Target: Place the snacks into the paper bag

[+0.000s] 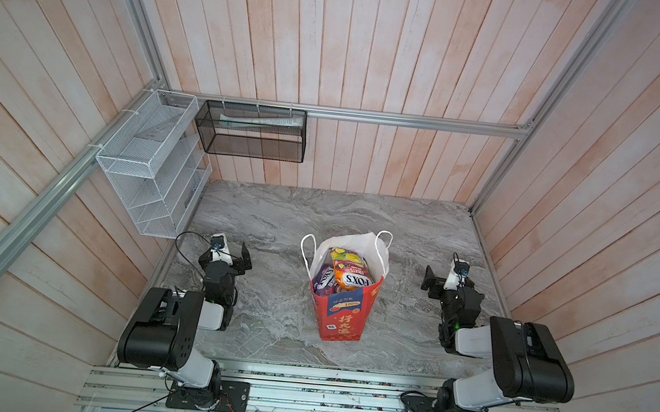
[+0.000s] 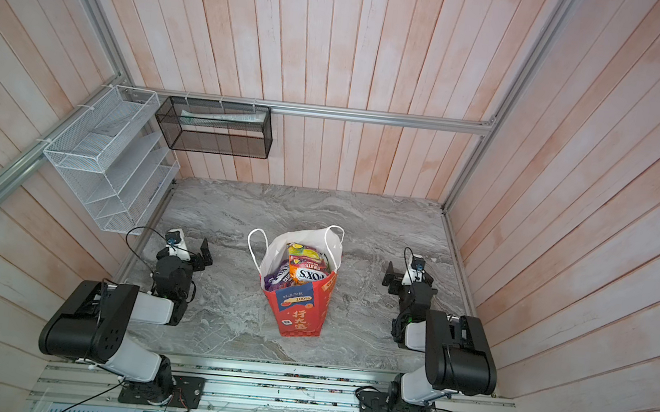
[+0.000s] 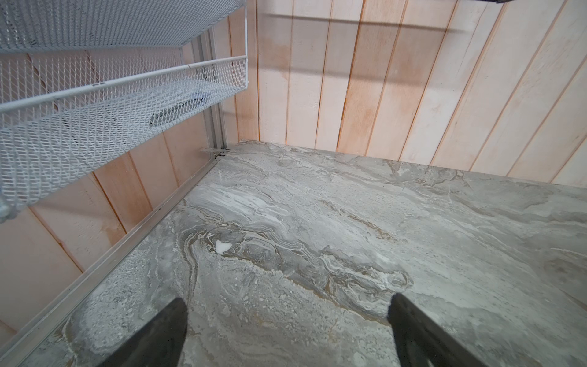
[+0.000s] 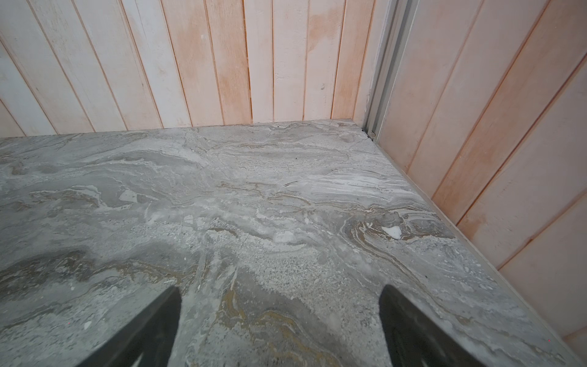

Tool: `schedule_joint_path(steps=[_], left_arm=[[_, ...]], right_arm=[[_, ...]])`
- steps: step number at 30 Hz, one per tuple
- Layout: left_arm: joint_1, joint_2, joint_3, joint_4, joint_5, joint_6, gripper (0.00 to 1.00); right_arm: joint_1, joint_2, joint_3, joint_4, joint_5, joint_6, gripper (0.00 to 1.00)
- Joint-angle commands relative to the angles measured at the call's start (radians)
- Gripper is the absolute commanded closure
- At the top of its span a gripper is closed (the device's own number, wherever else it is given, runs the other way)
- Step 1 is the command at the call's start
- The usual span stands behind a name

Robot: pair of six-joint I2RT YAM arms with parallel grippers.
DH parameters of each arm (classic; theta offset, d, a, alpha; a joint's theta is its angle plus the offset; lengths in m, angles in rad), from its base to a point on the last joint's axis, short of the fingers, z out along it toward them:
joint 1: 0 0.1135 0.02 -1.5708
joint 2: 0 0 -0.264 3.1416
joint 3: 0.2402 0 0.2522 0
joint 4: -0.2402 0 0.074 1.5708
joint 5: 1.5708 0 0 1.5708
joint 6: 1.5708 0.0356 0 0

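The red paper bag (image 1: 343,319) (image 2: 300,316) stands upright in the middle of the marble table, its mouth open and its white cord handles up. Inside it lie the snacks (image 1: 350,276) (image 2: 307,270): an orange "FOX'S" packet on top, a purple one beside it and a yellow-green one behind. My left gripper (image 1: 246,260) (image 2: 206,254) (image 3: 287,300) rests open to the left of the bag, well apart from it, holding nothing. To the bag's right, also apart, my right gripper (image 1: 429,282) (image 2: 389,278) (image 4: 279,289) stands open and empty. Both wrist views show only bare marble between the fingers.
A white wire mesh rack (image 1: 149,163) (image 3: 95,95) hangs on the left wall above the table's back left corner. A black mesh basket (image 1: 250,132) with a flat item in it hangs on the back rail. Wooden walls enclose the marble table (image 1: 277,218) on three sides.
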Motion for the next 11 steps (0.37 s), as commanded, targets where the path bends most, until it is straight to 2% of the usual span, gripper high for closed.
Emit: schedule_joint_path(steps=[1, 11], left_arm=[[-0.003, 0.004, 0.005, 0.005, 0.004, 0.007, 0.0], [-0.004, 0.006, 0.009, 0.001, 0.003, 0.008, 0.0]], right_arm=[[0.005, -0.013, 0.02, -0.012, 0.009, -0.009, 0.02], [0.005, -0.013, 0.019, -0.012, 0.009, -0.009, 0.02]])
